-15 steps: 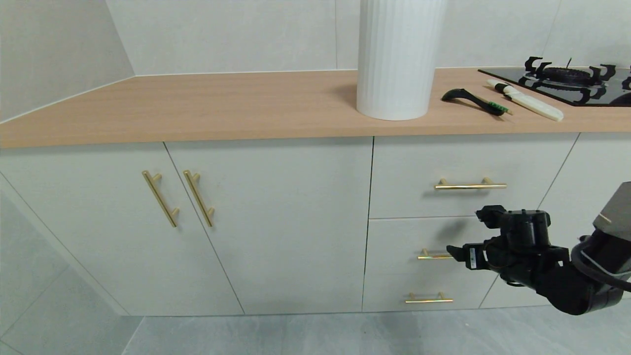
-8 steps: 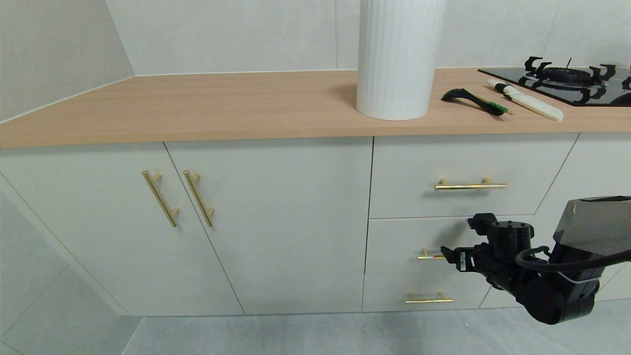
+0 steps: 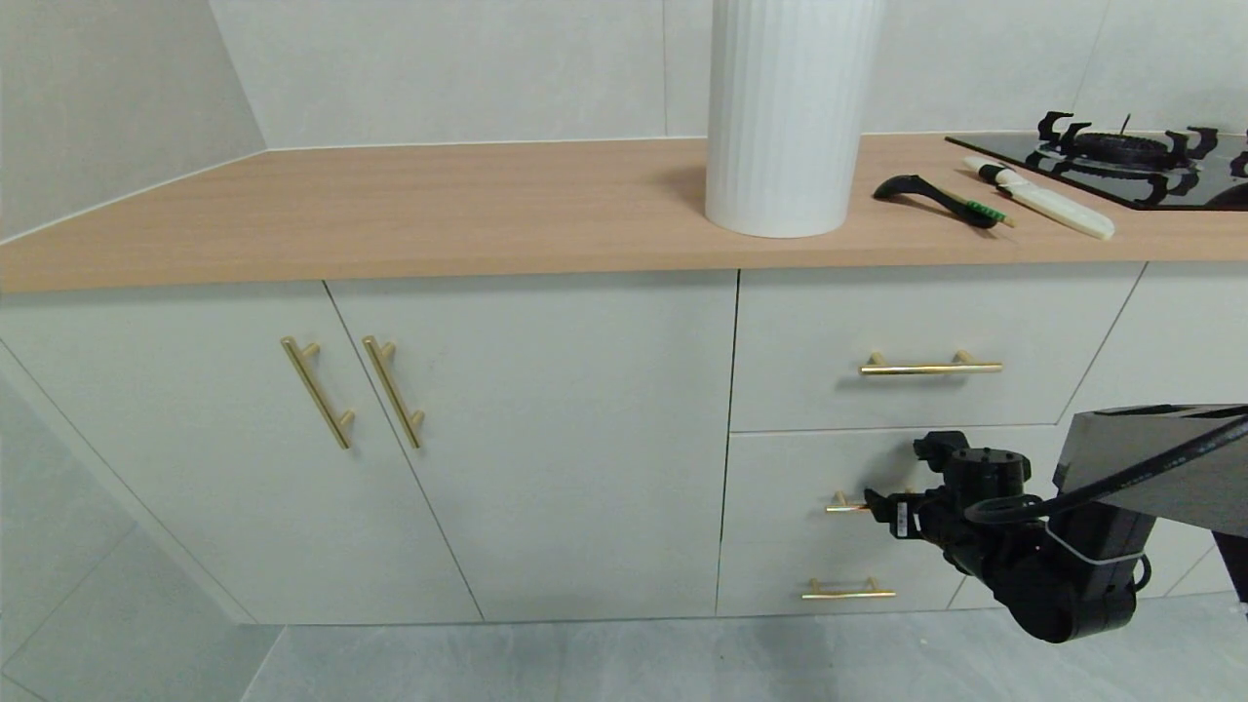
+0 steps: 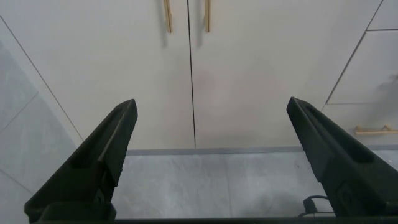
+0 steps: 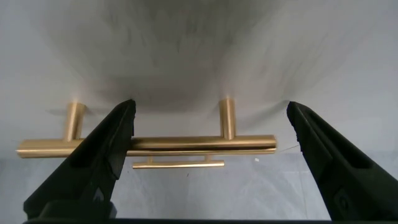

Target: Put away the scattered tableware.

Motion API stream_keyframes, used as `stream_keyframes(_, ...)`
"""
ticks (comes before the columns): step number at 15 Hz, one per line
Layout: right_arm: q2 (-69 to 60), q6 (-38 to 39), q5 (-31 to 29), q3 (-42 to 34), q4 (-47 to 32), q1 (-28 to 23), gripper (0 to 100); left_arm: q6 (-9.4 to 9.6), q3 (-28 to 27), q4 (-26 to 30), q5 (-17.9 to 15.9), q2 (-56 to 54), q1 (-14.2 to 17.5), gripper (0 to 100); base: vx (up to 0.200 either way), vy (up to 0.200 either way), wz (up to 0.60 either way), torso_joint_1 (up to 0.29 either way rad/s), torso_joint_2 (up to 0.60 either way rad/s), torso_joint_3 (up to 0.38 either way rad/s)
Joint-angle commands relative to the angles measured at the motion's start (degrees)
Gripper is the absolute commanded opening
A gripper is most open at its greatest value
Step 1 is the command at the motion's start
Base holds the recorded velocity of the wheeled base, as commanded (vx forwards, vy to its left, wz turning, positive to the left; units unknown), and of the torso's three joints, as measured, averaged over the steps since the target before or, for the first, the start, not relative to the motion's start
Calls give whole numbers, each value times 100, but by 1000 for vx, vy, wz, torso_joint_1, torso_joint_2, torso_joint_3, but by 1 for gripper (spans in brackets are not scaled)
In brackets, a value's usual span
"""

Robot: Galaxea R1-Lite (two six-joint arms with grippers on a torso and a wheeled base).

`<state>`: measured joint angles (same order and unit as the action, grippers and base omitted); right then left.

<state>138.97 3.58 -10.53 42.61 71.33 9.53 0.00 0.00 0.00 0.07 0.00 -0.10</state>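
Nothing stowed: black spoon (image 3: 936, 198) and white knife (image 3: 1043, 200) lie on surface (image 3: 439, 205), drawers shut. Right hand (image 5: 208, 118) wide open, empty, at middle drawer handle (image 5: 146, 146); left hand (image 4: 211, 124) open, empty.

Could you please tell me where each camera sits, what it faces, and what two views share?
Head view: on the head, looking down at counter and cabinets; right pincer shows.
Left wrist view: on the left wrist, facing cabinet doors and floor; open left pincer shows.
Right wrist view: on the right wrist, facing the middle drawer handle; open right pincer shows.
Shared: head and right wrist views both show that handle.
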Motion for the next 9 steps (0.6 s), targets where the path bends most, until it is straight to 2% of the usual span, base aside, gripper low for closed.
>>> stream_keyframes(1, 95, -16, -1, -15, -14, 5, 100, 0, 0, -9, 1, 0, 1, 100, 0, 0, 0, 0, 0, 0)
stream_keyframes(9, 95, -24, 7, -86, -49, 5, 100, 0, 0, 0, 1, 0, 1, 100, 0, 0, 0, 0, 0, 0)
